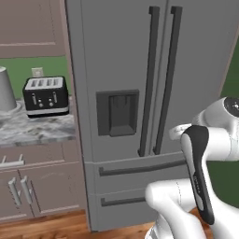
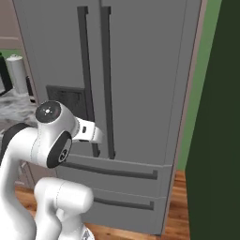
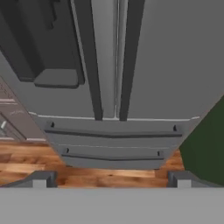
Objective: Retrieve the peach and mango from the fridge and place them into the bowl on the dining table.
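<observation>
The fridge (image 1: 154,93) stands shut, its 2 doors meeting at a thin seam between 2 long dark handles (image 1: 148,79), with the dispenser recess (image 1: 117,113) on the left door and 2 drawers (image 1: 140,184) beneath. To its left a marbled surface (image 1: 32,130) carries a black toaster (image 1: 45,96) and a grey upright canister (image 1: 5,89), over brown cabinets (image 1: 32,186). Green wall (image 2: 199,93) borders the fridge's right edge, and wooden floor (image 3: 26,162) lies bare before the drawers. The tool (image 3: 111,179) hangs in front of the doors, fingers (image 3: 40,179) spread wide, pinching nothing, apart from the handles.
</observation>
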{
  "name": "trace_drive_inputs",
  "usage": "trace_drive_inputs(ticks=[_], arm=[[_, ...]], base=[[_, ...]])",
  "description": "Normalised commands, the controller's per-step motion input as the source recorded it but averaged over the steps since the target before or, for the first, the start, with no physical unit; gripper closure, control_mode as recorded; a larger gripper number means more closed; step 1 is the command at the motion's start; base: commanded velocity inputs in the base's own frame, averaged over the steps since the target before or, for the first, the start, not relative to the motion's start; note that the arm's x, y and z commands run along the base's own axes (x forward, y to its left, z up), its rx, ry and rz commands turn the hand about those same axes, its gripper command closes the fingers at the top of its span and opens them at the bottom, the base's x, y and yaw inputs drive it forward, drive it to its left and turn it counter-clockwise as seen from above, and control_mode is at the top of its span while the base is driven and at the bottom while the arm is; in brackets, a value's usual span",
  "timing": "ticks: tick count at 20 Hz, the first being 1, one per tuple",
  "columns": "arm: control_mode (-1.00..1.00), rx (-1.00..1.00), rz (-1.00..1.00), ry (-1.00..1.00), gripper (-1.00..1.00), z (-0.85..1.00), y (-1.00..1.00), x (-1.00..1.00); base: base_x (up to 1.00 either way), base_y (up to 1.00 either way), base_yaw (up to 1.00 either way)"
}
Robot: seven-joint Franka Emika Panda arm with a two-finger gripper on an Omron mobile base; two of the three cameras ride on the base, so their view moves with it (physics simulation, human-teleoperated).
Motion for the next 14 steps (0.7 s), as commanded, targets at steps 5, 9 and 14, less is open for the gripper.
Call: trace_drive_inputs(ticks=[5,9,14], arm=[[1.0,0.0,0.0,0.0,-1.0,0.0,0.0,0.0],[1.0,0.0,0.0,0.0,-1.0,0.0,0.0,0.0],[1.0,0.0,0.0,0.0,-1.0,0.0,0.0,0.0]], base=[[-0.32,-0.58,0.0],[-0.25,-0.37,0.0],[-0.26,0.01,0.0]])
